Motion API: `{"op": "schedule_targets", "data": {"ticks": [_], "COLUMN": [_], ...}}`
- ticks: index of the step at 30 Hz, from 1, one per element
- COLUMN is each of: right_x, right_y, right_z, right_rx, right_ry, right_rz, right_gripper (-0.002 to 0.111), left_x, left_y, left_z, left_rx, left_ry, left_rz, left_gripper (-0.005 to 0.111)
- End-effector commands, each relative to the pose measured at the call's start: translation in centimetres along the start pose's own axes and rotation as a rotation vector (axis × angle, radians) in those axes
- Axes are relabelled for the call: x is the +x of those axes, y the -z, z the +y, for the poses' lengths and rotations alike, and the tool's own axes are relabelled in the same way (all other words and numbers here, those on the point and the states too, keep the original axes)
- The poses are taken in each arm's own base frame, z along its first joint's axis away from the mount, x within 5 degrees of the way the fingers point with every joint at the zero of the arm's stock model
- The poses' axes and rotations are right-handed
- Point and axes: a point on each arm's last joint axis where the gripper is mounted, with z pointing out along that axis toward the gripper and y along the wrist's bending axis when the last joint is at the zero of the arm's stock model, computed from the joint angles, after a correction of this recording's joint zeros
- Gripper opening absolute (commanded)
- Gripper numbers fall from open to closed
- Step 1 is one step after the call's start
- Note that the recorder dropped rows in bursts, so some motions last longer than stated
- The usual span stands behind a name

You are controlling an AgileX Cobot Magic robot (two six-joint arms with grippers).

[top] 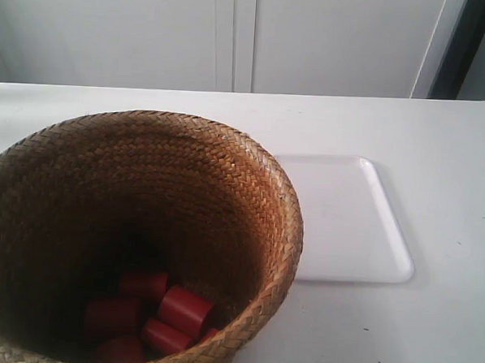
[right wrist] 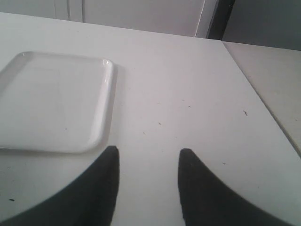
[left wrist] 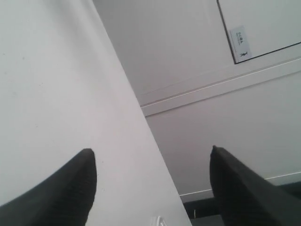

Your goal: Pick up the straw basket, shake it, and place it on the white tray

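The straw basket [top: 226, 189] fills the exterior view's lower left, brown and woven, with several red cylinders [top: 183, 308] lying in its bottom. To its right the white tray [top: 346, 228] lies flat on the table; the right wrist view shows the tray [right wrist: 51, 101] too. My right gripper [right wrist: 148, 155] is open over bare table beside the tray, with nothing between its fingers. My left gripper [left wrist: 153, 155] is open wide over the table's edge, holding nothing. Neither gripper nor arm shows in the exterior view. The basket is out of both wrist views.
The white table [top: 430, 321] runs to a far edge against white cabinet doors [top: 234, 35]. In the right wrist view the table's side edge [right wrist: 263, 101] lies past my gripper. The left wrist view looks past a table edge [left wrist: 141, 108] at a wall.
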Motion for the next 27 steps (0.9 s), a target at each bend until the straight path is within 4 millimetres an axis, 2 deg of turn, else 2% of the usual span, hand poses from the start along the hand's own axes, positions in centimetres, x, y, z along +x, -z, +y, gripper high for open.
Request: {"op": "schedule_targets", "data": {"ticks": [1, 9, 14, 18, 21, 24, 27], "right_x": [0.0, 0.0, 0.0, 0.0, 0.0, 0.0, 0.0], "right_y": [0.0, 0.0, 0.0, 0.0, 0.0, 0.0, 0.0], "right_z": [0.0, 0.0, 0.0, 0.0, 0.0, 0.0, 0.0], "right_rx": [0.005, 0.005, 0.005, 0.005, 0.005, 0.005, 0.005], "right_ry": [0.003, 0.003, 0.003, 0.003, 0.003, 0.003, 0.003], "right_rz": [-0.012, -0.012, -0.012, -0.012, -0.012, -0.012, -0.012], "right_gripper": [0.039, 0.039, 0.039, 0.039, 0.039, 0.039, 0.039], "left_x": [0.1, 0.0, -0.7, -1.4, -1.7, -1.3, -0.7], "left_y": [0.0, 0.0, 0.1, 0.9, 1.8, 3.4, 4.2], "left_z": [0.2, 0.1, -0.9, -4.0, -6.8, -10.1, -12.2], "left_rx": [-0.021, -0.008, 0.104, 0.216, 0.381, 0.585, 0.651], "left_ry": [-0.013, -0.042, -0.141, -0.223, -0.303, -0.497, -0.789], "left_rz": [0.012, 0.002, -0.085, -0.094, -0.076, -0.010, 0.048], "left_gripper": [0.071, 0.071, 0.071, 0.071, 0.071, 0.071, 0.073]}}
